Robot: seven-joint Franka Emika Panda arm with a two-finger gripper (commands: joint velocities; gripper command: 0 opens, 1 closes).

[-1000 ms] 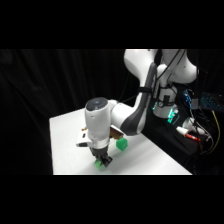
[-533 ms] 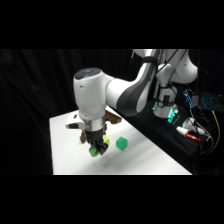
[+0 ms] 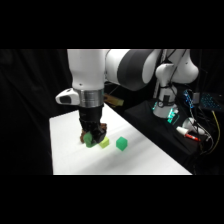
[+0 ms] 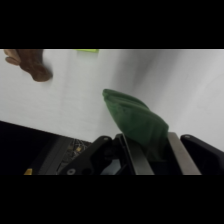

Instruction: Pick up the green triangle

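Observation:
My gripper [image 3: 90, 136] hangs above the white table [image 3: 65, 150] with the green triangle [image 3: 88, 139] held between its fingers, lifted off the surface. From the wrist camera the green triangle [image 4: 136, 120] fills the middle, a dark green wedge clamped by the gripper [image 4: 150, 155] between the two fingers rising from the bottom edge. A small yellow-green cube [image 3: 104, 143] lies on the table just right of the gripper, and a teal-green cube [image 3: 121, 144] sits farther right.
A brown object [image 4: 31, 63] lies on the table at the wrist view's upper left; a brown shape [image 3: 102, 129] also shows behind the gripper. A sliver of the yellow-green cube [image 4: 87, 50] shows at the top. Electronics and cables [image 3: 192, 125] crowd the right side beyond the table.
The arm has risen and come nearer the camera, carrying the green triangle up off the table. The two cubes stay where they were.

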